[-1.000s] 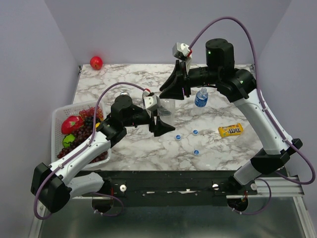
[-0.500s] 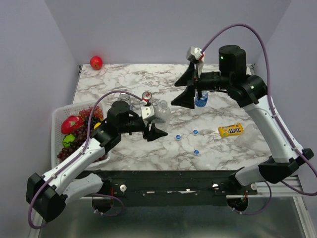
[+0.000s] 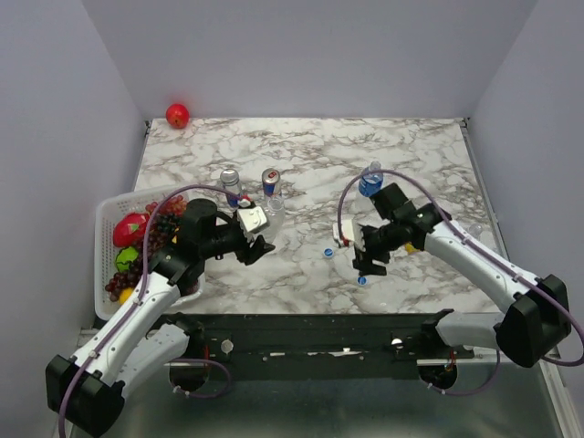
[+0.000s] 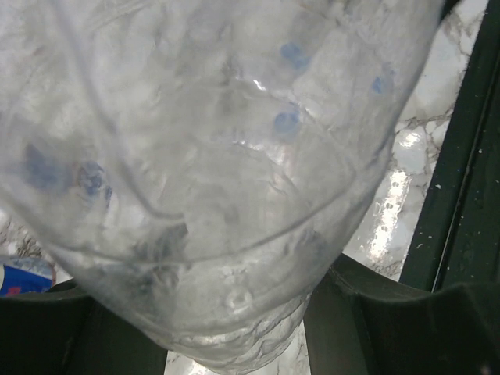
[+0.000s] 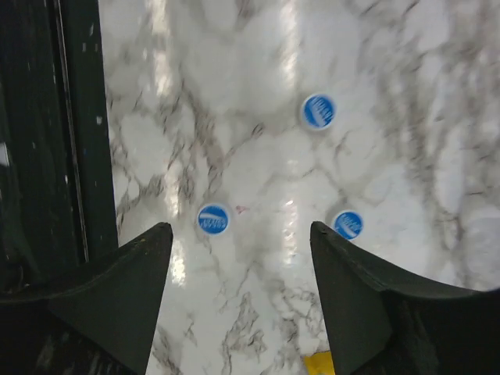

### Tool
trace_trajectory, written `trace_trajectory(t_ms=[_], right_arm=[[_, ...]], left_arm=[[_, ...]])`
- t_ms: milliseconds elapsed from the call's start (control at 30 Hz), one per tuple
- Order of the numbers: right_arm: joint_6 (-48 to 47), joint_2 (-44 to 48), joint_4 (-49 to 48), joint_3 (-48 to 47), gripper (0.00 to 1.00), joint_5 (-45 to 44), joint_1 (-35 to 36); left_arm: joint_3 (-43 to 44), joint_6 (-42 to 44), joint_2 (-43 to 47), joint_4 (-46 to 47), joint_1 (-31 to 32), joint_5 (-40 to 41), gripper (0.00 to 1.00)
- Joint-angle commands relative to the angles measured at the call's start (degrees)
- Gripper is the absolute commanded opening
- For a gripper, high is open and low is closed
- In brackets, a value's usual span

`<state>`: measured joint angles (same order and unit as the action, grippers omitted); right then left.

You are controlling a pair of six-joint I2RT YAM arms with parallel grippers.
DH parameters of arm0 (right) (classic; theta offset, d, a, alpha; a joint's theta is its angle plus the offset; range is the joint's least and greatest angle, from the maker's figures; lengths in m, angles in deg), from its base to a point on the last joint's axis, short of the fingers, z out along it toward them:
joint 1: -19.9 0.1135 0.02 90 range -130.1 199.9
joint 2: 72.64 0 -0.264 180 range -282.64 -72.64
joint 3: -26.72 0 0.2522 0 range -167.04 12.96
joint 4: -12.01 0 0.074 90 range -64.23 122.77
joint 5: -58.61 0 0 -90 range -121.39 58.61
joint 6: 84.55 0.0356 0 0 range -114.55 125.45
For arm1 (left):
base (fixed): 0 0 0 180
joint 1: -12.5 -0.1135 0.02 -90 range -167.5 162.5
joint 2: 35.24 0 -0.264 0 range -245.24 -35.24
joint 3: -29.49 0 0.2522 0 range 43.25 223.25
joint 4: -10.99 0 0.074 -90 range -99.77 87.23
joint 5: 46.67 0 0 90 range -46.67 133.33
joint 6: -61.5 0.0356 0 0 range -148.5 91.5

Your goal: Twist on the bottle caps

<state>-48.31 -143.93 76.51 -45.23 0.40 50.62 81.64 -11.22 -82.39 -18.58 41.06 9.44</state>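
Note:
A clear unlabelled bottle (image 4: 219,156) fills the left wrist view, seen from its base. My left gripper (image 4: 226,312) is shut on it, with a dark finger on each side. In the top view that gripper (image 3: 258,246) sits left of centre, where the clear bottle is hard to make out. My right gripper (image 5: 238,234) hangs open just above the marble with nothing between its fingers. Three blue bottle caps (image 5: 212,219) (image 5: 318,112) (image 5: 348,224) lie flat below it. From above, this gripper (image 3: 370,260) is between two caps (image 3: 328,253) (image 3: 362,280). A blue-labelled bottle (image 3: 370,181) stands behind it.
Two drink cans (image 3: 230,182) (image 3: 270,182) stand behind the left gripper. A white basket (image 3: 102,228) of fruit sits at the table's left edge. A red apple (image 3: 177,115) lies in the far left corner. A yellow candy pack (image 5: 320,363) lies by the right gripper.
The right arm came down from high beside the labelled bottle to just over the caps, its jaws now open. The left arm drew back leftward and its jaws closed on the clear bottle.

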Motion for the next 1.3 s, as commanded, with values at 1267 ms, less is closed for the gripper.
trace_trajectory(t_ms=[1267], right_arm=[[-24.2, -7.0, -12.0, 18.2, 0.51, -10.1, 10.1]], left_arm=[[-1.5, -6.6, 1.1, 1.4, -9.6, 0.1, 0.0]])
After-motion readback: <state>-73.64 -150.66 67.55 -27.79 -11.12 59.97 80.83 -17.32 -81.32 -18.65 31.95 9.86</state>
